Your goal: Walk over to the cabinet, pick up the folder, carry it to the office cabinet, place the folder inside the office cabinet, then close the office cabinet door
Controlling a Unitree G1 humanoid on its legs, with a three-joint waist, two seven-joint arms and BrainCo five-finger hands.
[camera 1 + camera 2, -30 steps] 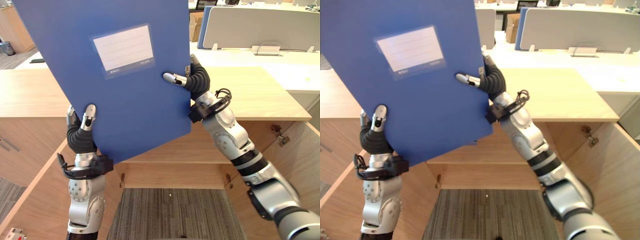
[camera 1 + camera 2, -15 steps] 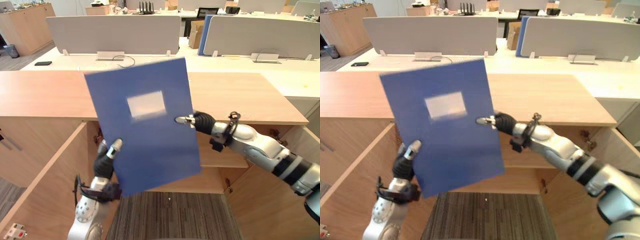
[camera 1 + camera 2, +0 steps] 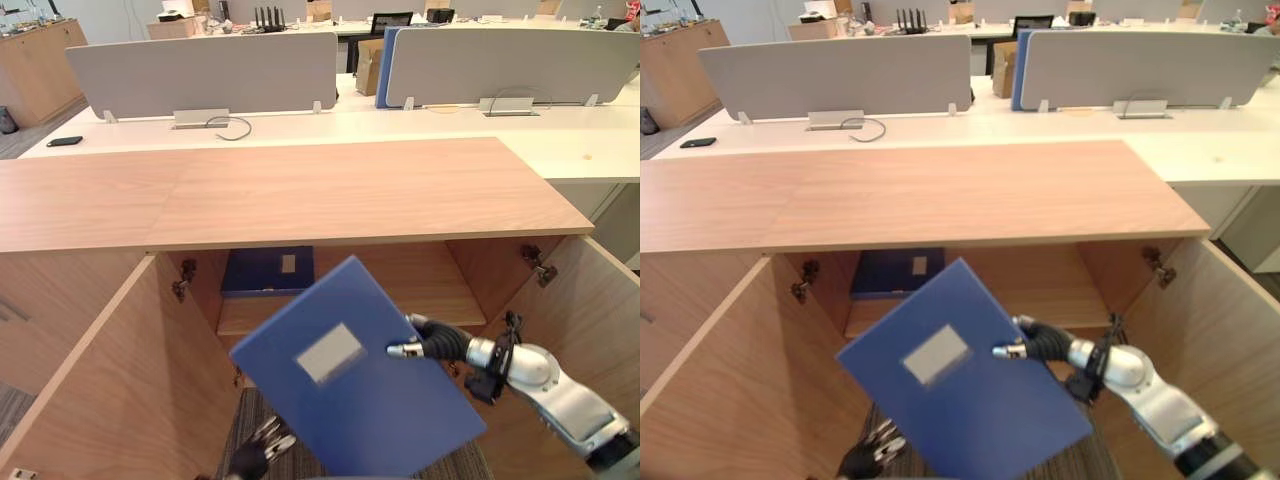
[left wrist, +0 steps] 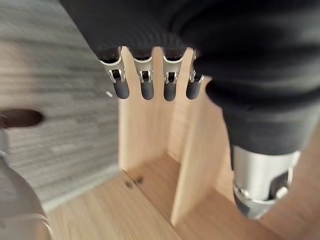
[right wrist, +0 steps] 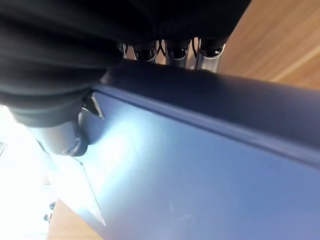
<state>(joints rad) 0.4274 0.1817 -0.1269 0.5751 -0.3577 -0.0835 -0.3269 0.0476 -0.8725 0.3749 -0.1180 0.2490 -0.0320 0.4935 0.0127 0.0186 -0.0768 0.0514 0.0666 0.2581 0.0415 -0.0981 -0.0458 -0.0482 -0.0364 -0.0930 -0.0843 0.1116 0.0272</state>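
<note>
While the right hand (image 3: 441,342) grips the folder (image 3: 385,405), its label (image 3: 329,353) is unreadable.

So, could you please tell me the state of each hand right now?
Left hand: open, holding nothing.
Right hand: shut on the blue folder.
</note>
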